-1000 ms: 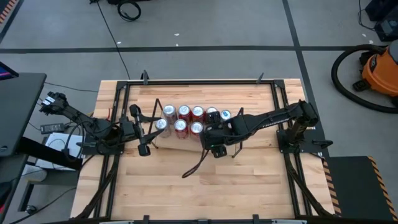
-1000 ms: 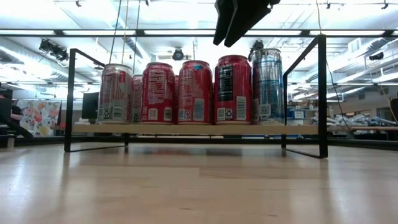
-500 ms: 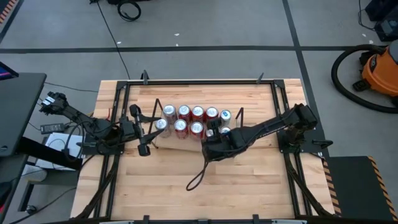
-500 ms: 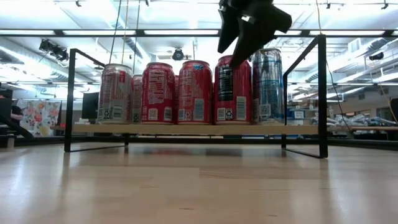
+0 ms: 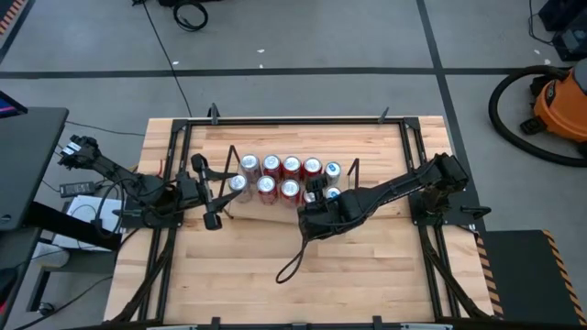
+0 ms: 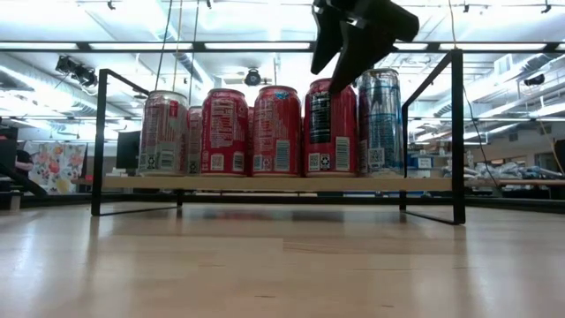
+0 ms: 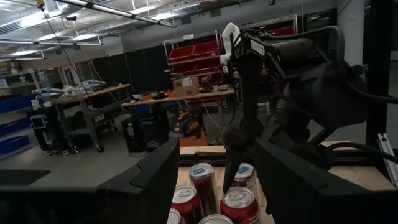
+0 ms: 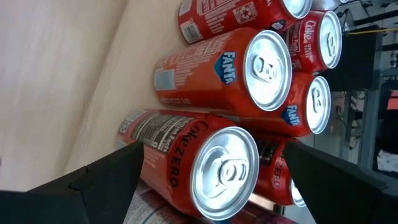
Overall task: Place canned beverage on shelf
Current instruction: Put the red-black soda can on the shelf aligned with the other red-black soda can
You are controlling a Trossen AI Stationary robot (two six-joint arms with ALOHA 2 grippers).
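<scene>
Looking down, about ten cans (image 5: 280, 176) are seen packed on the shelf (image 5: 248, 207); the right gripper (image 5: 315, 203), opened wide and empty, is poised above the Coke Zero can (image 8: 202, 163). The left gripper (image 5: 218, 194) is parked beside the shelf, its grip unclear. At table height, neighbouring cans are seen crowding any approach.

rear cans (image 6: 196, 137) hidden behind front row, right claw (image 6: 340, 62) cropped at top edge
</scene>
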